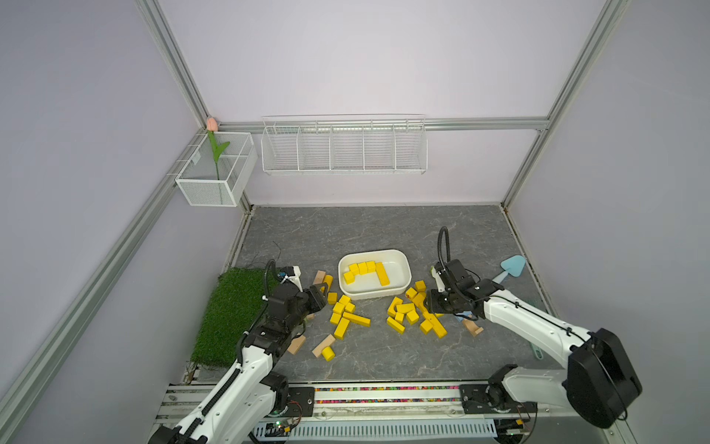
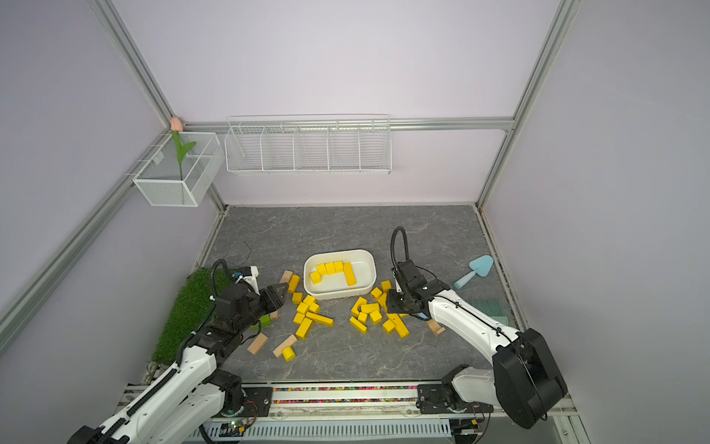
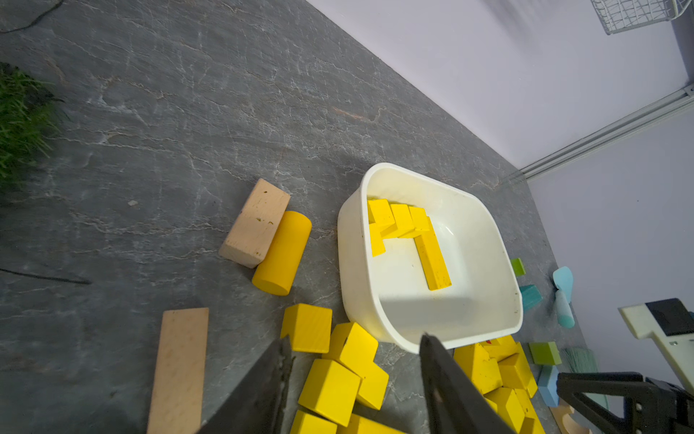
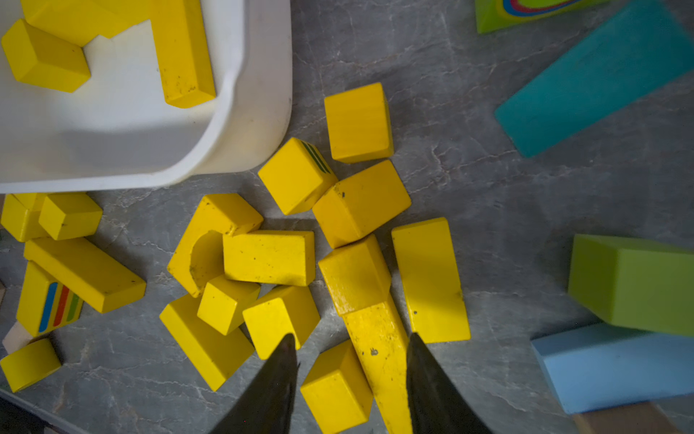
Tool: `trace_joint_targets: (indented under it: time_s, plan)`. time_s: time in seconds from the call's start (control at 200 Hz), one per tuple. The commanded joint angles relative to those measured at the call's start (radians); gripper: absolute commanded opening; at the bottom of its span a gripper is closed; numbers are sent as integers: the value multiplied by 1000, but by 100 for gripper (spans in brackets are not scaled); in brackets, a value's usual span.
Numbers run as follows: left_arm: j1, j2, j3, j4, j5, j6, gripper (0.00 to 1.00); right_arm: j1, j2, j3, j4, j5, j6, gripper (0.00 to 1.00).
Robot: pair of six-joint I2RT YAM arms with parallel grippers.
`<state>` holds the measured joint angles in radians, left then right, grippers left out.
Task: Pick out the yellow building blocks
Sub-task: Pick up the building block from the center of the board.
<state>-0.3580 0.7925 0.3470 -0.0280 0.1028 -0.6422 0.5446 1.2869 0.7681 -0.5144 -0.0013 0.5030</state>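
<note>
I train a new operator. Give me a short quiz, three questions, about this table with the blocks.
1. True or false: the white tub already holds several yellow blocks.
2. What lies next to the yellow cylinder, away from the tub? A. a tan block B. a red ball C. a metal spoon
3. Fill in: the left gripper and the right gripper both have jaws that stand ___.
Key: 1 true; 2 A; 3 open.
</note>
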Motion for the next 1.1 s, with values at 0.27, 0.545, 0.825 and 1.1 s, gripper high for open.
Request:
trace_joint_targets:
  time_s: [0.27, 0.545, 0.825, 1.1]
  plan:
    - [9, -4, 30, -3, -14, -19, 57, -6, -20, -62, -7, -38, 62, 52]
    - [11, 11, 30, 5, -12, -22, 57, -7, 13, -71, -6, -73, 71, 52]
    - [13, 10, 36, -3, -12, -17, 57, 0, 18, -79, -3, -103, 75, 52]
    - [16, -10, 33, -13, -5, -24, 57, 65, 8, -113, 31, -122, 102, 52]
